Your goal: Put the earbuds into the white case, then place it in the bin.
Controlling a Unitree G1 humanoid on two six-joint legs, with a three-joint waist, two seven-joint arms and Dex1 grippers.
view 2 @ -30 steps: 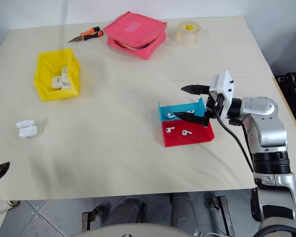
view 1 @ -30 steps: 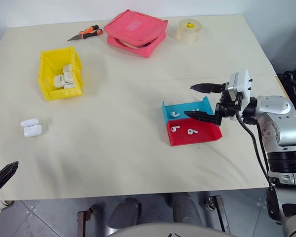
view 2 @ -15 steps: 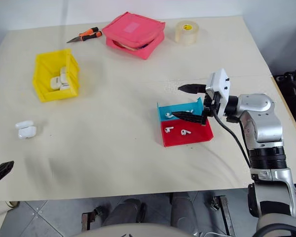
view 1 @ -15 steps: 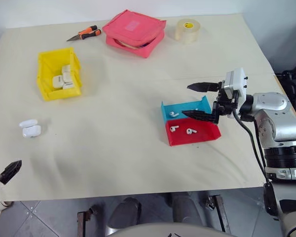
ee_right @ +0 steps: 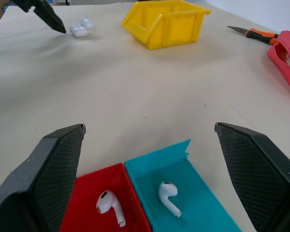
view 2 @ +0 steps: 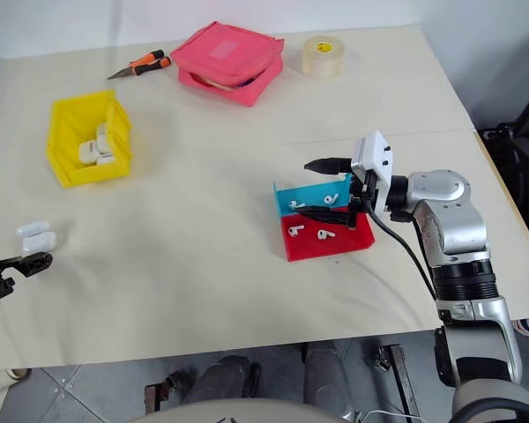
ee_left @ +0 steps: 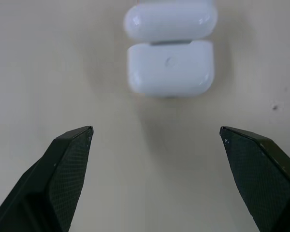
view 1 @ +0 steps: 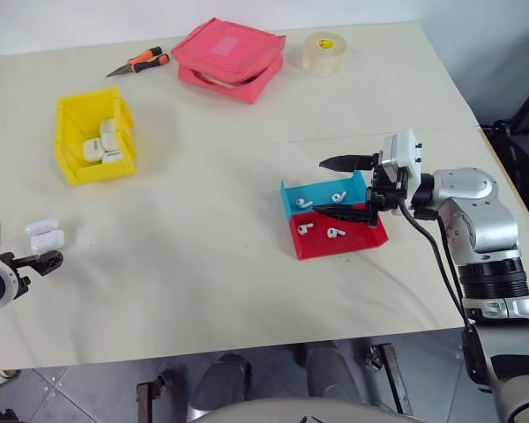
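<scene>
The white case (view 1: 44, 235) lies with its lid flipped open near the table's left edge, and the left wrist view has it (ee_left: 170, 67) just beyond my fingertips. My left gripper (view 1: 37, 262) hovers just in front of it, open and empty. My right gripper (view 1: 331, 187) is open over the blue tray (view 1: 290, 191) and red tray (view 1: 363, 236), holding nothing. Two earbuds (view 1: 304, 204) lie in the blue tray and two more earbuds (view 1: 335, 233) in the red one. The yellow bin (view 1: 68, 141) stands at the far left with several white cases inside.
A pink zippered pouch (view 1: 231, 57), a roll of tape (view 1: 324, 51) and orange-handled cutters (view 1: 137, 62) lie along the far edge. The table's front edge runs near the bottom of the view, well clear of both grippers.
My left gripper has come up from the table's front corner to just in front of the white case. The right gripper has stayed over the trays. The camera view has shifted slightly.
</scene>
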